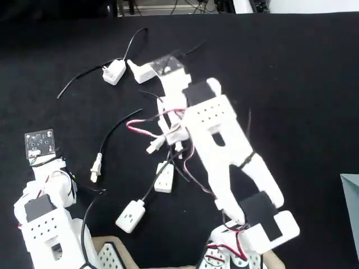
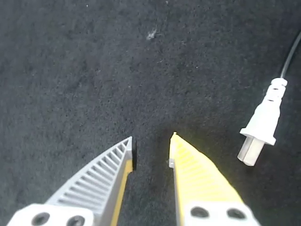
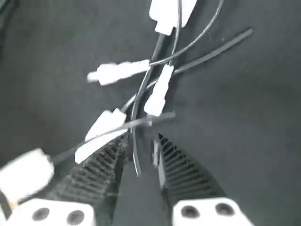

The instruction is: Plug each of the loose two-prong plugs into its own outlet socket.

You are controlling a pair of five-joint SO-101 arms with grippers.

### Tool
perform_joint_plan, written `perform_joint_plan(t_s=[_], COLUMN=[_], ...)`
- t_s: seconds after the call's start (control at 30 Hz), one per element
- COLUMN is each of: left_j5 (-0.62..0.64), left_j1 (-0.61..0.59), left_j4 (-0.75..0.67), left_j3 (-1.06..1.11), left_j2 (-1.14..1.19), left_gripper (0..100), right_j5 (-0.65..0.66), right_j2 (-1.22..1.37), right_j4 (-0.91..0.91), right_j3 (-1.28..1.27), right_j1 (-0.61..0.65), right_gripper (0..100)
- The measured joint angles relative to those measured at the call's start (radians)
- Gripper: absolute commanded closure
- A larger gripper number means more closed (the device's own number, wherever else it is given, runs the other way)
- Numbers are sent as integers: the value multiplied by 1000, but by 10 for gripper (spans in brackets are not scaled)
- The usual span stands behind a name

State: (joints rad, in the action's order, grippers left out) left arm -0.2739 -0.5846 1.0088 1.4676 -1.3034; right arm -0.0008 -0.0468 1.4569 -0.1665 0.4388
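Observation:
A loose white two-prong plug (image 1: pixel 96 167) on a black cord lies on the black cloth beside my left arm (image 1: pixel 42 216). In the left wrist view this plug (image 2: pixel 258 128) lies off to one side of my left gripper (image 2: pixel 151 140), which is open over bare cloth. Two white outlet sockets (image 1: pixel 164 176) (image 1: pixel 130 216) lie near the front, and two more white blocks (image 1: pixel 115 72) (image 1: pixel 143 71) lie at the back. My right gripper (image 3: pixel 141 140) is narrowly open over tangled cords, with one black cord (image 3: pixel 135 157) running between its fingers. White plugs (image 3: pixel 117 71) (image 3: pixel 158 92) (image 3: pixel 101 131) lie just beyond its tips.
The right arm (image 1: pixel 216 131) stretches diagonally over the middle of the cloth, covering part of the cord tangle. A tan panel (image 1: pixel 115 246) sits at the front edge and a teal object (image 1: pixel 351 196) at the right edge. The cloth's right half is bare.

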Motion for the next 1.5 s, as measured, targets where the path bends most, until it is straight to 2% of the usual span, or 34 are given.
perform_joint_plan(t_s=[0.13,0.23,0.37,0.6,0.73,1.13,1.5], left_j5=[0,0,0,0,0,0,0], left_j1=[0,0,0,0,0,0,0], left_j4=[0,0,0,0,0,0,0], left_j3=[0,0,0,0,0,0,0], left_j2=[0,0,0,0,0,0,0], left_gripper=[862,862,862,862,862,862,862], right_j5=[-149,-252,-382,-522,-601,-634,-634], right_j2=[0,49,207,443,526,667,667], right_j4=[-242,-296,-255,-127,-124,-109,109], right_j3=[-133,-121,5,287,381,456,632], right_j1=[0,0,0,78,106,121,109], right_gripper=[885,835,858,867,867,868,868])
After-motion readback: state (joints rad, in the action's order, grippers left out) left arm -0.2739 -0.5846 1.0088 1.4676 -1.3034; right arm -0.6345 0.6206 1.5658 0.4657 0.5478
